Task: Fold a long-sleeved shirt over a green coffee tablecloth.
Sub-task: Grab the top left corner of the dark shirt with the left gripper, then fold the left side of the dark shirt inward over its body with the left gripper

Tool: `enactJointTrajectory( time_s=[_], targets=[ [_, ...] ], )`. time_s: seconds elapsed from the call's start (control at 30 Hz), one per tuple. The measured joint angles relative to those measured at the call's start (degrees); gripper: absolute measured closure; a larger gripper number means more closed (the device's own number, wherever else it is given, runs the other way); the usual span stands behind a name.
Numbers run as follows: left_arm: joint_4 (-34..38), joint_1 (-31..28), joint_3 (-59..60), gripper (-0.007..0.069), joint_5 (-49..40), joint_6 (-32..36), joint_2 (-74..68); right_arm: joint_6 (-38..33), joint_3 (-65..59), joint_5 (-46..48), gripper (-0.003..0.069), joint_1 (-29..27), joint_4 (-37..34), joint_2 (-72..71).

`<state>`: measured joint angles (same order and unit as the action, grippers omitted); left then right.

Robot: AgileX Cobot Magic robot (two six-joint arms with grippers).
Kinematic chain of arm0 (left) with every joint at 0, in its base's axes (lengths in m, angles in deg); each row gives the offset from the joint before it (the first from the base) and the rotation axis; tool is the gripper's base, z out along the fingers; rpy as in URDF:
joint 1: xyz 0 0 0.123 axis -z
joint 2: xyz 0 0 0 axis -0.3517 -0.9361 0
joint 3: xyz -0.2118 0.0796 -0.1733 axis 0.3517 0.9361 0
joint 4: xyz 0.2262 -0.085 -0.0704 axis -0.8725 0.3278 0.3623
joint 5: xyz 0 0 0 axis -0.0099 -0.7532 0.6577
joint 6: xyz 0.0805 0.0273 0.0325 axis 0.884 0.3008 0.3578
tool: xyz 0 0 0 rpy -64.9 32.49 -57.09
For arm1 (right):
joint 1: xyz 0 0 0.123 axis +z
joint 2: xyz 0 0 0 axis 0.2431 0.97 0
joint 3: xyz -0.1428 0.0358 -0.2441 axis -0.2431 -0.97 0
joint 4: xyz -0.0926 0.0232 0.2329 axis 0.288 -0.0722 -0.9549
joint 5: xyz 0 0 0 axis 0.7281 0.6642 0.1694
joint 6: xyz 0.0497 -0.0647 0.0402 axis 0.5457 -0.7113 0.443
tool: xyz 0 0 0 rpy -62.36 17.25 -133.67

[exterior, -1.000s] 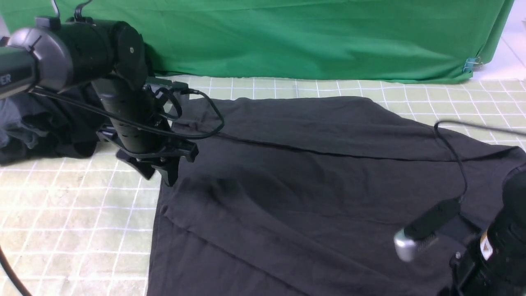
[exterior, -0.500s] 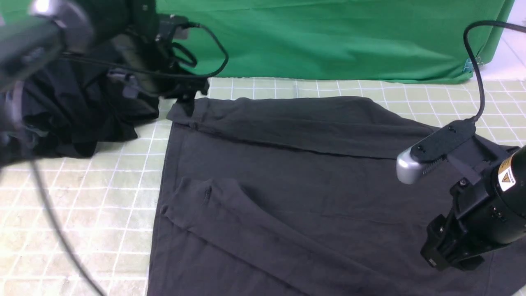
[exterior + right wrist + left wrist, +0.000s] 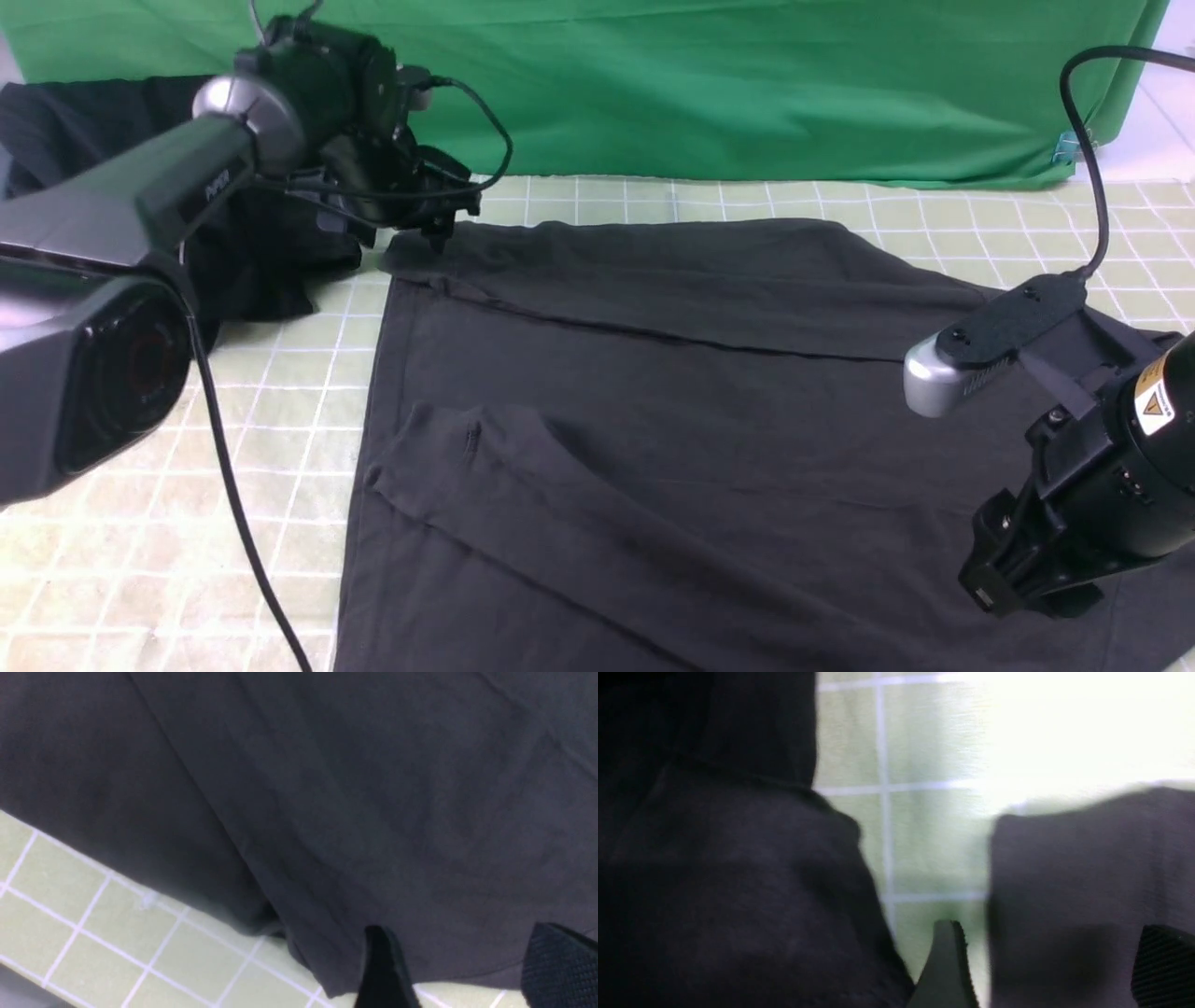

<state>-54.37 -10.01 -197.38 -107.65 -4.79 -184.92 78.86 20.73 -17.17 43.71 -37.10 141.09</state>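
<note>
The charcoal long-sleeved shirt (image 3: 672,411) lies spread on the pale green coffee tablecloth (image 3: 168,439) with its white grid. One sleeve (image 3: 523,495) lies folded across the body. My left gripper (image 3: 437,235) hovers at the shirt's far left corner, open. In the left wrist view that corner (image 3: 1069,858) lies between the spread fingers of the left gripper (image 3: 1052,956). My right gripper (image 3: 1022,588) hangs open over the shirt's near right part. In the right wrist view the shirt's edge (image 3: 327,812) lies below the right gripper (image 3: 467,966), with tablecloth (image 3: 84,905) beside it.
A heap of blacker clothing (image 3: 252,252) lies at the far left, close to the left gripper, and shows as clothing (image 3: 714,868) in the left wrist view. A deep green backdrop (image 3: 747,93) hangs behind the table, with a blue clip (image 3: 1074,145) at its right.
My left gripper has swung from the shirt's left edge to its far left corner. The right arm rose from the near right, then held still. The sleeve now shows folded on the body.
</note>
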Motion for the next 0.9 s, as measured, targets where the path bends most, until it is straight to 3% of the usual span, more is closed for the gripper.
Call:
enactJointTrajectory(
  time_s=[0.2, 0.27, 0.3, 0.37, 0.4, 0.43, 0.57, 0.9],
  targets=[
    [4.6, -0.7, 0.0, 0.018, -0.4, 0.0, -0.6, 0.2, 0.0, 0.3, 0.0273, 0.0, 0.0, -0.2],
    [5.5, -0.7, 0.0, 0.0236, -0.7, 0.1, -0.6, 0.2, 0.0, 0.3, 0.0273, 0.0, 0.0, -0.2],
    [6.1, -0.7, -0.1, 0.032, -1.4, 0.4, -0.6, 0.2, 0.0, 0.3, 0.0273, 0.0, 0.0, -0.2],
    [6.3, -0.7, -0.1, 0.0398, -2.0, 0.7, -0.6, 0.2, 0.0, 0.3, 0.0273, 0.0, 0.0, -0.2],
    [6.2, -0.7, -0.4, 0.052, -3.0, 1.4, -0.6, 0.4, 0.0, 0.3, 0.0273, 0.0, 0.0, -0.2],
    [6.0, -0.7, -0.6, 0.0564, -3.4, 1.5, -0.5, 0.4, 0.0, 0.3, 0.0273, 0.0, 0.0, -0.2],
    [5.9, -0.6, -1.1, 0.0603, -4.6, 1.9, 0.9, 0.5, 0.0, 0.3, 0.0273, 0.0, 0.0, -0.2],
    [8.9, -0.6, -2.2, 0.0604, -12.5, 7.0, 5.3, 0.6, 0.0, 0.3, 0.0273, 0.0, 0.0, -0.2]
  ],
)
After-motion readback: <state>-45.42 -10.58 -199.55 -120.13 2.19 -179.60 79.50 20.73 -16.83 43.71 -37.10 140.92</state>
